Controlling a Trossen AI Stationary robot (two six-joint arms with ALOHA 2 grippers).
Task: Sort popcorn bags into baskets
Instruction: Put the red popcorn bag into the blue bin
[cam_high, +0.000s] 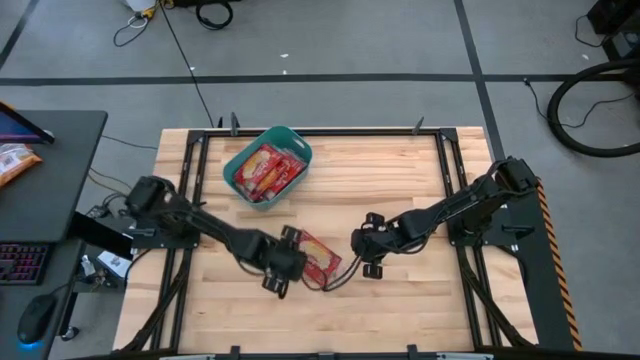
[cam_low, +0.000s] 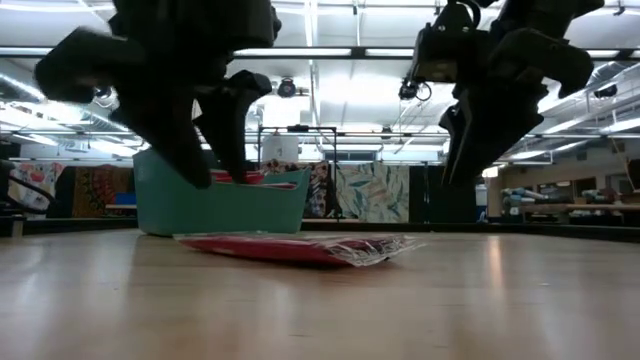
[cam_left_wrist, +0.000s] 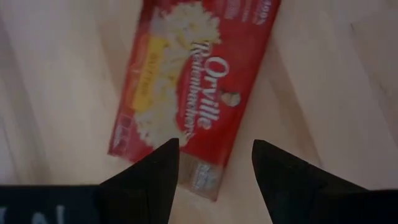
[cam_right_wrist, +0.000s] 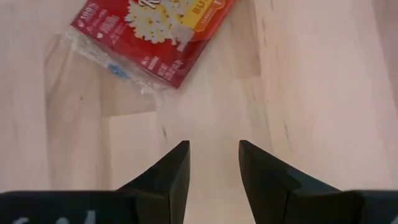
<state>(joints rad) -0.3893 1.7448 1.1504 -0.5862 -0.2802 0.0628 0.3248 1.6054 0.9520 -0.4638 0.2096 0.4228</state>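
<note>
One red popcorn bag (cam_high: 320, 258) lies flat on the wood near the table's middle and also shows in the low view (cam_low: 300, 247). The teal basket (cam_high: 240, 172) stands toward the far left and holds several more red packets (cam_high: 268, 168). My left gripper (cam_left_wrist: 214, 163) is open and hovers over the near-left end of the lying bag (cam_left_wrist: 193, 81), its fingers clear of it (cam_low: 215, 140). My right gripper (cam_right_wrist: 214, 163) is open and hovers over bare wood just right of the bag (cam_right_wrist: 149, 37).
The basket (cam_low: 220, 205) stands behind the bag, toward the far edge. Black frame rails (cam_high: 455, 170) run along the table's sides. A side desk on the left carries an orange snack bag (cam_high: 15, 160), a keyboard and a mouse. Bare wood (cam_high: 400, 190) lies right of the basket.
</note>
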